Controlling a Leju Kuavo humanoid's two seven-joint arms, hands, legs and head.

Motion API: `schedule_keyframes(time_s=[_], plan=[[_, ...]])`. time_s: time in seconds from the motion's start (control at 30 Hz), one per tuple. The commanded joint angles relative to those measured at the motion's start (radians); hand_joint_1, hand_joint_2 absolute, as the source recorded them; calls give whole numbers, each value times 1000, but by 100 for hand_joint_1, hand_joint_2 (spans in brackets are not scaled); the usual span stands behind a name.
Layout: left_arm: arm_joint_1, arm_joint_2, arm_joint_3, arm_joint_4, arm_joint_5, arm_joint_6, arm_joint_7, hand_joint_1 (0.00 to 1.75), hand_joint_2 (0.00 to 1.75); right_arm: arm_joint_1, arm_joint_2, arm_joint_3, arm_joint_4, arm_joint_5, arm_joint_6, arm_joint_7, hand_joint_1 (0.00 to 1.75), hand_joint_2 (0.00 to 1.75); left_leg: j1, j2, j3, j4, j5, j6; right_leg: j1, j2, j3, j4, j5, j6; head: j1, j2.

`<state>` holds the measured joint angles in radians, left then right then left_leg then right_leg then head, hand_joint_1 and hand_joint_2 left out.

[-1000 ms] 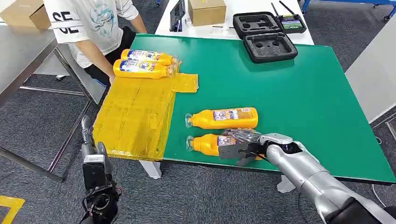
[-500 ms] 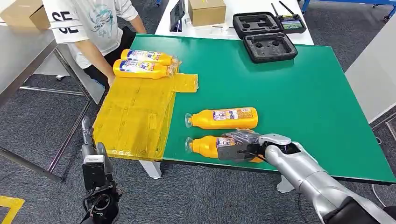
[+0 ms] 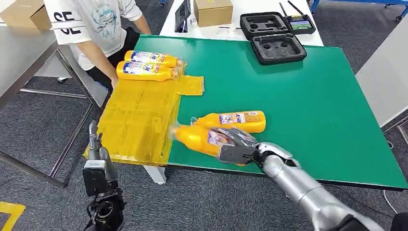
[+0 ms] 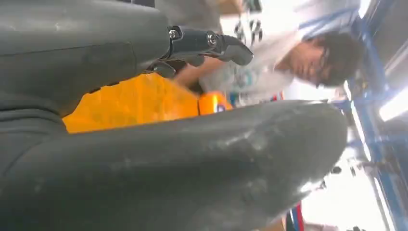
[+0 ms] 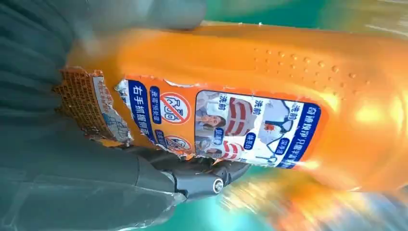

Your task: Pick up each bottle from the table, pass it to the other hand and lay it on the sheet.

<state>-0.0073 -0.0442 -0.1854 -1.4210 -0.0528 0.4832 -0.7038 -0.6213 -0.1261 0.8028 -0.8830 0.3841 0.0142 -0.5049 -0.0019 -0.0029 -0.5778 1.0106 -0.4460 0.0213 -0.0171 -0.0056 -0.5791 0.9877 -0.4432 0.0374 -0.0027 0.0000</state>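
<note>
Held bottle (image 3: 199, 139): our right hand (image 3: 235, 149) grips it, tilted, cap toward the yellow sheet (image 3: 137, 120).
Left hand (image 3: 96, 149): open and empty.

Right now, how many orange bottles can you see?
4: two bottles lying at the yellow sheet's far end, one on the green table, one in the right hand.
</note>
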Motion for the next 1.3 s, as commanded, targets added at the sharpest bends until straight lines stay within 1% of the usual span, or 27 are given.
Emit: schedule_keyframes(time_s=[0.03,0.33,0.4,0.43,0.57,0.7,0.77,0.83,0.87,0.93,1.07,1.23,1.3], plan=[[-20,-7,-15,-43,41,-93,39,0,0,112,128,-225,-145,-114,-24,-58,175,175,2,-1,1,1,-1,-2,3,-1,2,0,-1,-3,0,0],[-18,-7,-11,-40,41,-94,40,0,0,110,124,-230,-138,-116,-26,-64,175,175,1,0,0,0,0,-1,0,0,1,0,0,-1,0,0],[-17,0,-22,-53,59,-143,47,0,0,132,154,-264,-143,-134,-19,-94,175,175,1,0,1,0,0,-1,0,0,1,0,0,-2,0,0],[-13,2,-27,-66,76,-173,60,0,175,146,175,-278,-143,-147,-7,-104,175,175,1,0,1,0,0,-1,0,0,1,0,0,-1,0,0],[-7,5,-35,-86,89,-210,76,0,175,155,203,-297,-99,-165,3,-121,175,175,2,0,2,0,-1,-2,2,1,3,-1,-1,-2,0,0],[-32,14,-55,-52,155,-353,114,0,175,163,215,-310,-33,-156,11,-151,175,175,1,0,1,-1,0,-1,1,0,1,-1,0,-1,0,0],[-56,29,-78,-29,211,-490,149,0,175,159,231,-312,15,-139,36,-165,175,175,2,-1,2,-1,0,-1,2,-1,3,-2,0,-2,0,0],[-93,45,-113,1,220,-607,178,0,175,153,253,-308,62,-113,48,-167,175,175,1,-1,1,-1,0,-1,1,-1,2,-1,0,-1,0,0],[-117,48,-130,18,198,-642,182,0,175,151,266,-307,88,-113,72,-172,175,175,1,-1,1,-1,0,-1,1,-1,2,-1,0,-1,0,0],[-173,46,-162,70,201,-702,204,0,175,146,288,-278,139,-83,81,-183,175,175,1,-2,1,-1,1,-1,0,-1,2,-1,0,-1,0,0],[-248,44,-212,164,225,-752,223,0,175,139,338,-229,183,-61,99,-193,175,175,3,-2,3,-2,1,-2,2,-2,4,-2,0,-3,0,0],[-245,54,-230,167,258,-788,223,0,175,101,367,-181,239,-62,124,-191,175,175,1,1,2,-1,0,-2,1,2,1,0,0,-2,0,0],[-240,57,-231,164,269,-793,227,0,175,96,371,-173,255,-66,126,-193,175,175,4,2,5,-1,-1,-3,4,3,4,-2,0,-4,0,0]])
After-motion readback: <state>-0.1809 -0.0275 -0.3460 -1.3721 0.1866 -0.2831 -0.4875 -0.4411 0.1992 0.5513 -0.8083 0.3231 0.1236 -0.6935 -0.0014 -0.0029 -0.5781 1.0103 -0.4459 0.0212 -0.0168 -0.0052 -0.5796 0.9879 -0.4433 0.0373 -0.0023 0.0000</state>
